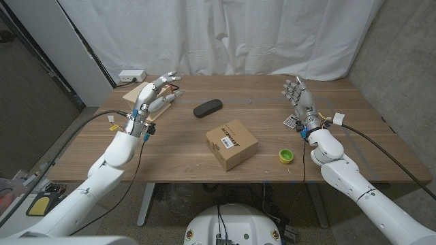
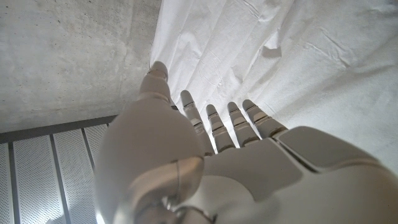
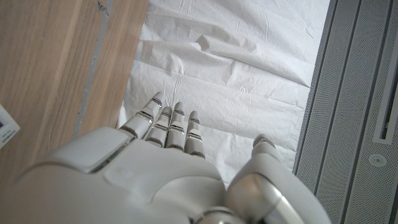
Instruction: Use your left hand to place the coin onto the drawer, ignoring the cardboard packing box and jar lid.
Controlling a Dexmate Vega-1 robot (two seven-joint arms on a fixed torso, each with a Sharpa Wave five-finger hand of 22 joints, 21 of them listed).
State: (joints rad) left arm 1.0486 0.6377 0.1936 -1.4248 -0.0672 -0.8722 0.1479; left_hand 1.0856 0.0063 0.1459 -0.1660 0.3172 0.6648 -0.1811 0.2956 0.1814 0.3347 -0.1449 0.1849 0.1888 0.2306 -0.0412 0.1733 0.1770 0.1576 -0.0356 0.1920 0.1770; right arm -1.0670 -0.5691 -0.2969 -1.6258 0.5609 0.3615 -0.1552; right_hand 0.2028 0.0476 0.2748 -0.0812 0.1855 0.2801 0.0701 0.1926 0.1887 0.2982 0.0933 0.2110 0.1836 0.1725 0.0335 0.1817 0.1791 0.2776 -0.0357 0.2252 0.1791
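Observation:
My left hand [image 1: 158, 95] is raised at the table's far left with its fingers spread and nothing seen in them. It hovers over the light wooden drawer [image 1: 136, 94], whose near end its fingers cover. In the left wrist view the same hand [image 2: 217, 155] points its straight fingers [image 2: 214, 124] at the white curtain. My right hand [image 1: 298, 95] stands upright at the far right, fingers apart and empty. It appears again in the right wrist view [image 3: 168, 162] beside the table edge.
A cardboard box [image 1: 231, 144] with a label sits at the table's middle front. A green-yellow jar lid [image 1: 286, 156] lies to its right. A black oblong case [image 1: 208, 108] lies mid-table. A small grey item [image 1: 291, 122] sits by my right wrist. A white power strip [image 1: 131, 75] sits at the back left.

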